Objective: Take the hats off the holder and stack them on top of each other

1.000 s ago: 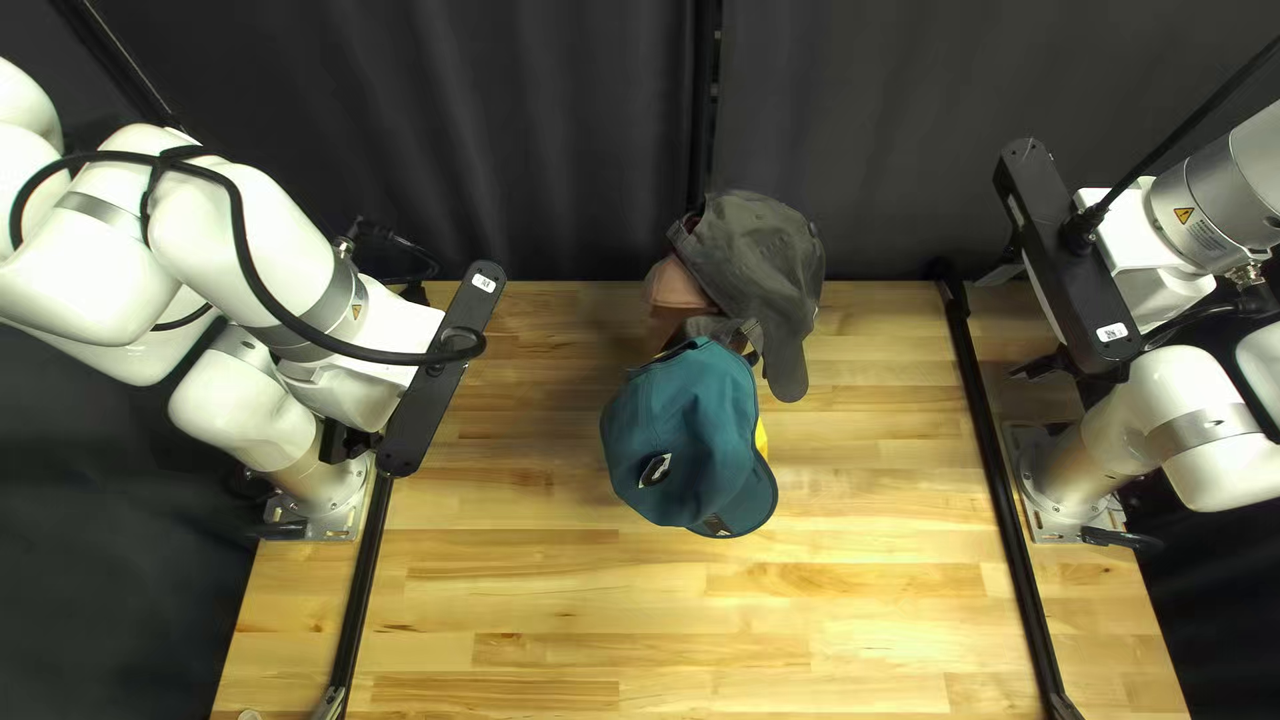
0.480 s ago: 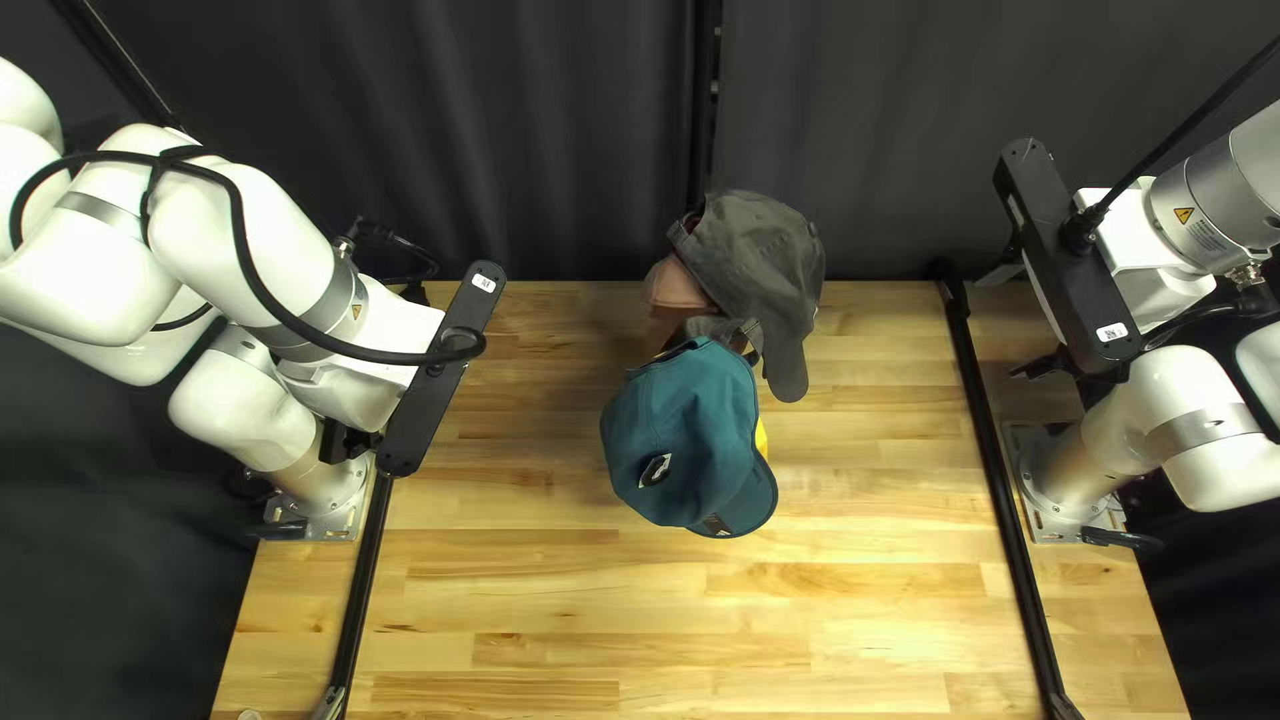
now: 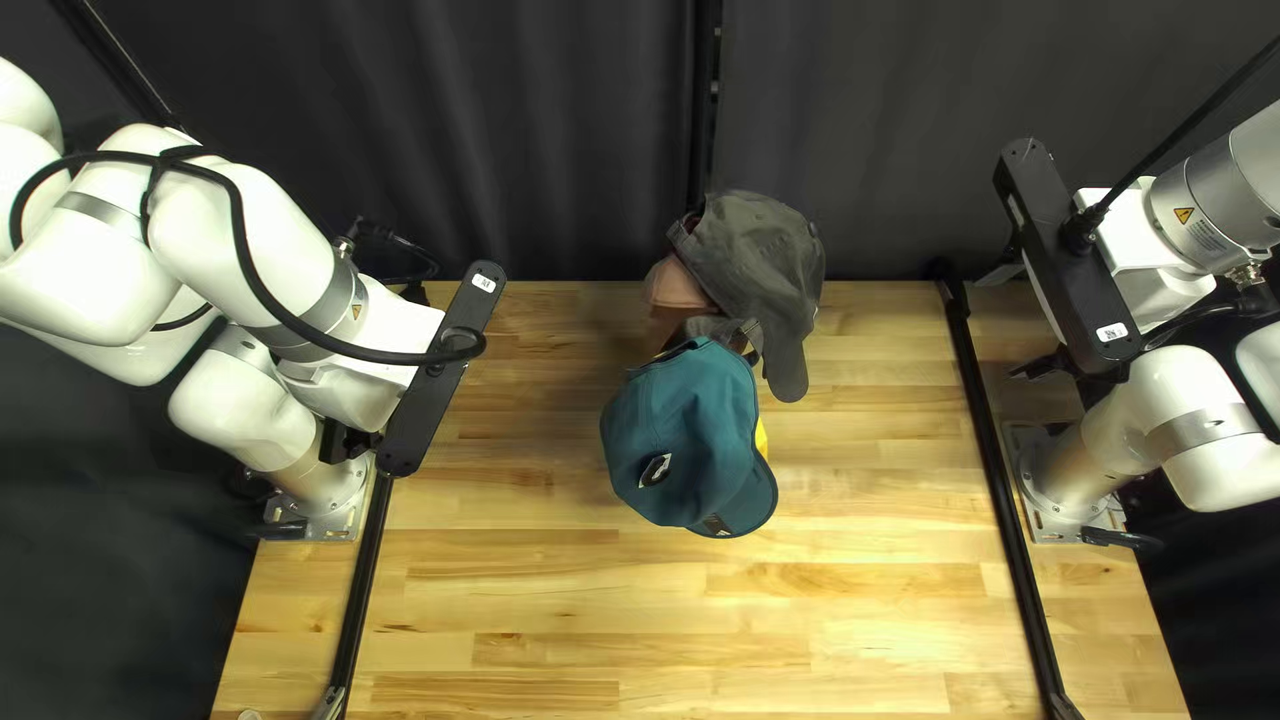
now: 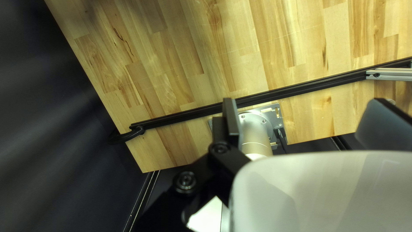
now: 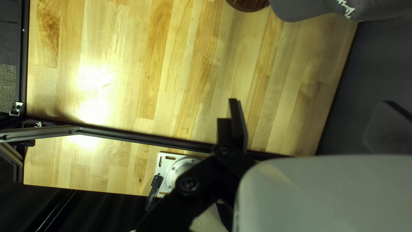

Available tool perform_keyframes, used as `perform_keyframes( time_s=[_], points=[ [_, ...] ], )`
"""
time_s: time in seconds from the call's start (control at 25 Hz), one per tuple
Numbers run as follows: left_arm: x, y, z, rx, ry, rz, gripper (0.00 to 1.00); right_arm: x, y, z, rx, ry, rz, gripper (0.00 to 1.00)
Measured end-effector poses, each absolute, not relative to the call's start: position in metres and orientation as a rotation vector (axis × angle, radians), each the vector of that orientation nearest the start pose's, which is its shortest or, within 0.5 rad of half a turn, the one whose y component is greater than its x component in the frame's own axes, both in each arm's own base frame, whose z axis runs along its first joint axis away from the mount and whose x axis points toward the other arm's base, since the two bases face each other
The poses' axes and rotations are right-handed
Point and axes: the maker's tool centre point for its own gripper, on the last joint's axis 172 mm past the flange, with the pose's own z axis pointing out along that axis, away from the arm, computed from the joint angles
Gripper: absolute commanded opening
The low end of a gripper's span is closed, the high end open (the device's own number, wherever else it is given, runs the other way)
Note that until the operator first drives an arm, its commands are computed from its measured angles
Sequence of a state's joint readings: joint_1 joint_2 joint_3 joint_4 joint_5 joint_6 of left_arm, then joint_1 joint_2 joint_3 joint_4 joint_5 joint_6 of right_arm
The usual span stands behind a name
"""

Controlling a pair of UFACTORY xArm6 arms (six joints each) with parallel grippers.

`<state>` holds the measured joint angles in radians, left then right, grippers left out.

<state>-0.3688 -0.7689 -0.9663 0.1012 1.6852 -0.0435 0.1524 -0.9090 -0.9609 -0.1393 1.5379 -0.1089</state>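
Top left view: teal cap (image 3: 685, 450) hangs rightward of left claw (image 4: 305, 119), slightly nearer it than right claw (image 5: 312, 124); both gape empty.

Overhead lighting, moderately bright and warm, on the pale wooden plank surface (image 3: 600, 600). A soft shadow lies left of the teal fabric cap (image 3: 685, 455). The dark curtain (image 3: 450, 120) is dim. The right wrist view shows a strong glare patch on the wood; the left wrist view is evenly lit.

Yellow hat (image 3: 761, 438) mostly under teal hat (image 3: 680, 450), pink hat (image 3: 666, 286) half behind grey hat (image 3: 765, 260)
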Motion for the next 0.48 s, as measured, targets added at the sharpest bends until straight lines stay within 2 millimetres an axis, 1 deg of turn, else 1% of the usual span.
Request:
perform_keyframes(
  time_s=[0.28, 0.48],
  points=[
    [0.248, -0.066, 0.378, -3.015, 0.473, -0.106, 1.0, 0.274, 0.001, 0.429, -3.214, -0.377, -0.549, 1.0],
    [0.248, -0.066, 0.378, -3.015, 0.473, -0.106, 1.0, 0.29, 0.002, 0.413, -3.206, -0.372, -0.551, 1.0]
  ],
)
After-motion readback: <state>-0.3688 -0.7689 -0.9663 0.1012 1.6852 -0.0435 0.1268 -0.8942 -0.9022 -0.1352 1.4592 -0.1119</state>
